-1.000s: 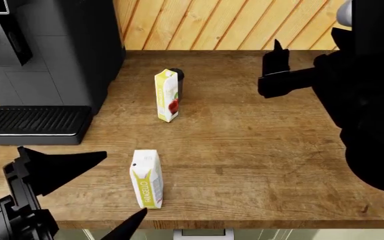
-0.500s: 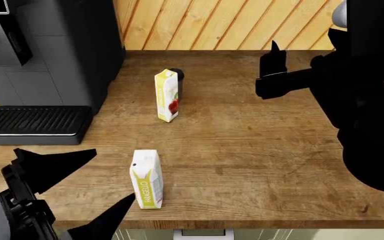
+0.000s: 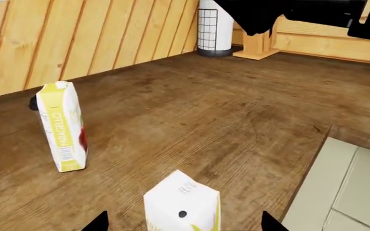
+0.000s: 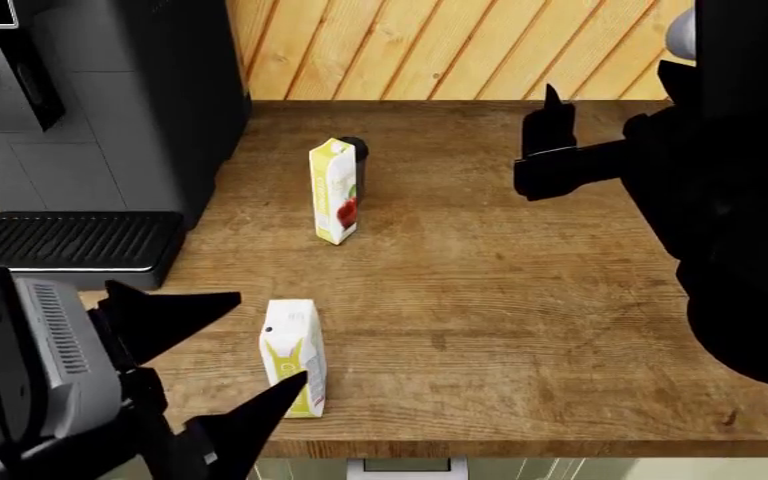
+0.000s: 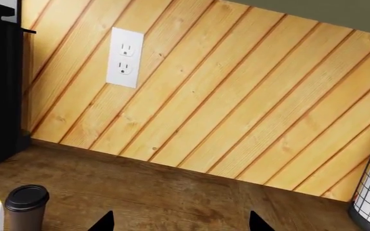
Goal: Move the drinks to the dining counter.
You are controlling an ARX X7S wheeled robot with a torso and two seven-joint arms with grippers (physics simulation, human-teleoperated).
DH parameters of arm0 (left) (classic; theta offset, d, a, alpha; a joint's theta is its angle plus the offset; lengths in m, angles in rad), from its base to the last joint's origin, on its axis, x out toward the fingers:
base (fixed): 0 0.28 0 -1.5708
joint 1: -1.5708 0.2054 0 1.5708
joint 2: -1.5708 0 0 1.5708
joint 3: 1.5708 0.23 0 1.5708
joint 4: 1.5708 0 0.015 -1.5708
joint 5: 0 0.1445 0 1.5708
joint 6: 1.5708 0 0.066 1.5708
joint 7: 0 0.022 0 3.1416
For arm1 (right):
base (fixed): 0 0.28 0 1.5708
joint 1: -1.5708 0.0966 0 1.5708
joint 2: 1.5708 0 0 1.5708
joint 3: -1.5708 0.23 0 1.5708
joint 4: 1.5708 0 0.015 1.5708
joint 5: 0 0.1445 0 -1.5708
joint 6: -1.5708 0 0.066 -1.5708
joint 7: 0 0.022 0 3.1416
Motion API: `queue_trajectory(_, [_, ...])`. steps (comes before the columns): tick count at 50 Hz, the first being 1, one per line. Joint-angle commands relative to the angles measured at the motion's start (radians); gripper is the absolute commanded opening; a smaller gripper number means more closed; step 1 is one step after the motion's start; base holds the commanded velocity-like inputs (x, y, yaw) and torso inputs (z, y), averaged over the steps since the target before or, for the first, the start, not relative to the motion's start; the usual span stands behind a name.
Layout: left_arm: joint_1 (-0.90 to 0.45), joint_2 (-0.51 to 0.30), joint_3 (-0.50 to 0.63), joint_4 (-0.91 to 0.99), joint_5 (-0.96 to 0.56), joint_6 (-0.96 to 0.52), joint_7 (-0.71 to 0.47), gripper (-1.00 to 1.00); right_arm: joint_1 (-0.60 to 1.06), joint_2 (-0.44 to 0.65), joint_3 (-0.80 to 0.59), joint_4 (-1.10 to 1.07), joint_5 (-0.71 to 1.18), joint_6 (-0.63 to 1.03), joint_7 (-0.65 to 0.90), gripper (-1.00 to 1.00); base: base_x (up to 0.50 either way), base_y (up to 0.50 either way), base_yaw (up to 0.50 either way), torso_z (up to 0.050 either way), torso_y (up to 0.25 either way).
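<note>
Left gripper (image 4: 244,355) is sitting low at the near edge of the brown wood-grain surface (image 4: 531,300), its two black fingers spread wide apart and reaching toward the near juice carton (image 4: 292,357) from the robot's left; one fingertip (image 4: 284,390) is overlapping the carton's lower side in the head view, contact cannot be confirmed. In the left wrist view the same carton (image 3: 182,208) is showing between the two fingertips, gable top toward the camera. Near carton is standing upright, long axis vertical, close to the front edge of the surface; yellow-and-white, vertical lettering running up its side but not readable here. Farther back, the second juice carton (image 4: 335,191) is standing upright too, long axis vertical, red apple picture facing forward-right; the left wrist view (image 3: 61,126) is showing vertical lettering that looks like "…RACELLO", first letters unclear. Directly behind it, the dark paper cup (image 5: 25,207) with black lid is standing upright, mostly hidden in the head view. Grey coffee machine (image 4: 84,120) with drip tray is standing at the left. Right gripper (image 4: 551,140) is hovering over the far right of the surface, well apart from all drinks; its fingers look apart in the right wrist view, nothing between them. Behind, diagonal wood panelling (image 5: 249,91) is carrying a white wall outlet (image 5: 125,57).
</note>
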Motion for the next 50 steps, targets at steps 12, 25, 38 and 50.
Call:
queue_trajectory(12, [0.014,-0.007,0.142,-0.052,0.177,0.1,0.105,1.0,-0.01,0.019,-0.017,0.0,-0.005,-0.023,-0.01,1.0,0.0,0.0,0.0,0.0,0.0])
queue_trajectory(25, [0.001,-0.01,0.21,-0.074,0.198,0.117,0.125,1.0,-0.028,0.036,-0.017,-0.001,-0.014,-0.045,-0.022,1.0,0.0,0.0,0.0,0.0,0.0])
queue_trajectory(38, [-0.007,-0.012,0.266,-0.107,0.259,0.164,0.147,1.0,-0.036,0.046,-0.019,-0.002,-0.009,-0.054,-0.02,1.0,0.0,0.0,0.0,0.0,0.0])
queue_trajectory(50, [-0.014,-0.015,0.349,-0.139,0.324,0.211,0.191,1.0,-0.035,0.051,-0.029,0.004,-0.015,-0.063,-0.025,1.0,0.0,0.0,0.0,0.0,0.0])
